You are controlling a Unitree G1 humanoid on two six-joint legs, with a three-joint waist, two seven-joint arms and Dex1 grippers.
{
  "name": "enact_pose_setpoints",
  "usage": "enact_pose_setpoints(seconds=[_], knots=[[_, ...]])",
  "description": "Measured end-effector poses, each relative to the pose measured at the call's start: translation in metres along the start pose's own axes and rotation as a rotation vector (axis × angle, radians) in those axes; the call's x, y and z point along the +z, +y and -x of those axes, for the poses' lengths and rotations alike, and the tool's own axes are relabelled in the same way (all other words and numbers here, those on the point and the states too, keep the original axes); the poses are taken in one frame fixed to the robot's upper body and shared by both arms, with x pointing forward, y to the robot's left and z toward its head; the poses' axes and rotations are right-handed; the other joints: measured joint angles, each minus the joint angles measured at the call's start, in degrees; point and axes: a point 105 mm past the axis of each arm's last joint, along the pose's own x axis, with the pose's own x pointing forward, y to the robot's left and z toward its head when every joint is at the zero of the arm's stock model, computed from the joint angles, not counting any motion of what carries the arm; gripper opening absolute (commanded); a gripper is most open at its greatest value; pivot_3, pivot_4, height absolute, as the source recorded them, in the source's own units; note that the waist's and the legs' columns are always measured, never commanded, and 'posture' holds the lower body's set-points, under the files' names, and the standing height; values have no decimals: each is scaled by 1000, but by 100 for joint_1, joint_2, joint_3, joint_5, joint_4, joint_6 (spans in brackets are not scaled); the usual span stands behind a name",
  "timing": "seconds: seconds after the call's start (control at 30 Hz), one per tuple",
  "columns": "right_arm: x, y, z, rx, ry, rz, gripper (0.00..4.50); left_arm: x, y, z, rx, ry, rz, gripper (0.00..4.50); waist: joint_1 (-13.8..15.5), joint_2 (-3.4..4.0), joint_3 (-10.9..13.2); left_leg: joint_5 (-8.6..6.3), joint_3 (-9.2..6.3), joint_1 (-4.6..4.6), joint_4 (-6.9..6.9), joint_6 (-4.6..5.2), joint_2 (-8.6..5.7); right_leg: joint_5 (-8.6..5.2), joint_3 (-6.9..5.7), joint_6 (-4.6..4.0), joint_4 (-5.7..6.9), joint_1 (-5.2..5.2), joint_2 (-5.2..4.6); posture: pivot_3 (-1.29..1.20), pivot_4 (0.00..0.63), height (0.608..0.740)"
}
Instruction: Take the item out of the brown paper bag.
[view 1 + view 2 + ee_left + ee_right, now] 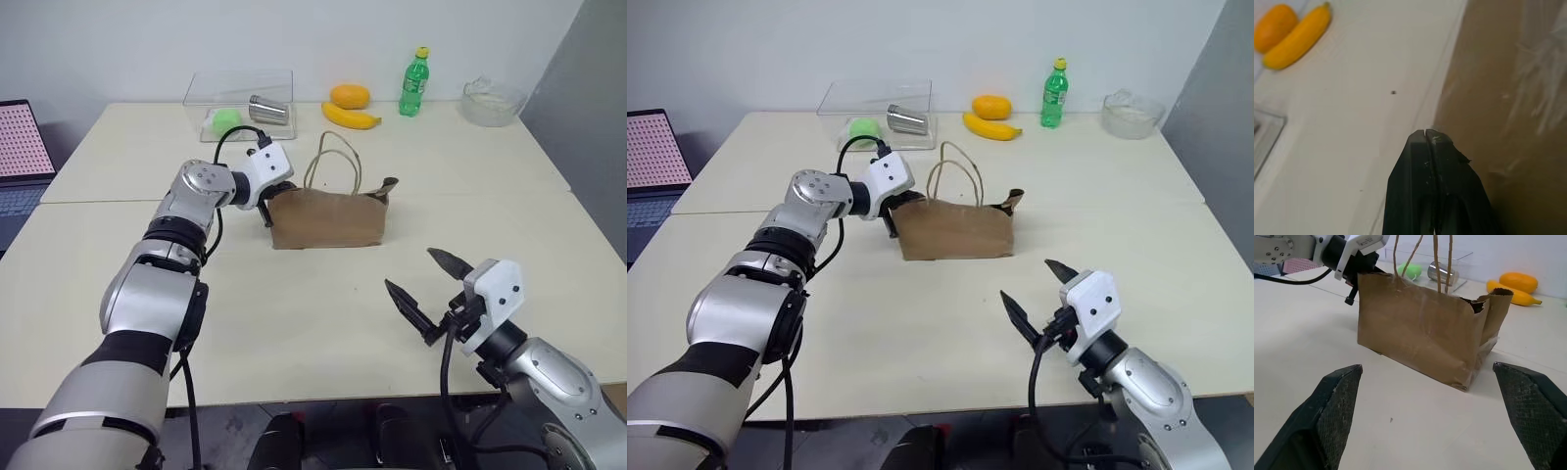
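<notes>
The brown paper bag (328, 220) stands upright mid-table, its cord handles (333, 162) sticking up. My left gripper (1426, 137) is shut, its tips against the bag's left end near the top rim. I cannot tell whether any paper is pinched between them. My right gripper (411, 271) hovers open and empty over the near part of the table, pointing at the bag from a distance. The item is hidden from view.
At the back of the table are a clear plastic box (240, 103) holding a green ball and a metal cup, an orange fruit (350, 95), a banana (351, 117), a green bottle (414, 83) and a glass bowl (490, 101). A laptop (20, 147) sits at the far left.
</notes>
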Motion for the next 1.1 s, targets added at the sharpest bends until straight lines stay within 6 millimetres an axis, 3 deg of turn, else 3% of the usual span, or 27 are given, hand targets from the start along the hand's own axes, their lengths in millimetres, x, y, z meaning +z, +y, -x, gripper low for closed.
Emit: enact_pose_setpoints(seconds=[0.2, 0.33, 0.5, 0.63, 0.8, 0.97, 1.1], knots=[[-6, 6, 6, 79, 48, -21, 4500, 6, -26, 25, -333, -45, 12, 8, -24, 0, 0, 0, 1, 3, -4, 0, 5, 0, 1, -1, 1, 1, 3, 0, 150, 740], [-7, 10, 8, 116, 66, -32, 4500, -11, -53, 43, -494, -17, -26, 8, -80, 2, -1, 0, 3, 10, -2, 1, 16, 0, 8, -2, 7, 3, 8, 0, 150, 740], [-6, 10, 8, 122, 70, -41, 4500, -26, -80, 57, -573, 21, -20, 8, -88, 2, -1, 1, 0, 13, 5, 3, 17, 0, 9, -2, 16, 6, 11, 0, 150, 740], [-7, 11, 9, 134, 83, -45, 4500, -18, -88, 60, -566, -5, 9, 8, -42, 2, -1, 1, -1, 9, 7, 3, 16, 0, 7, -2, 13, 6, 12, 0, 150, 740], [-14, 10, 15, 123, 120, -62, 4500, -1, -93, 80, -439, -112, -97, 1457, -38, 3, -2, 1, -2, 10, -2, 4, 21, 0, 7, -3, 7, 3, 11, 0, 150, 740], [-24, 17, 20, 161, 172, -68, 4500, 12, -127, 90, -447, -229, -164, 2966, -4, 3, -2, 1, 4, 11, 4, 4, 16, 0, 11, -3, 3, 10, 4, 0, 150, 740], [-29, 28, 21, 216, 201, -79, 4500, 16, -145, 89, -448, -288, -265, 2966, 25, 2, -3, 1, 6, 19, 6, 4, 17, 0, 10, -3, 3, 19, 5, 0, 150, 740]])
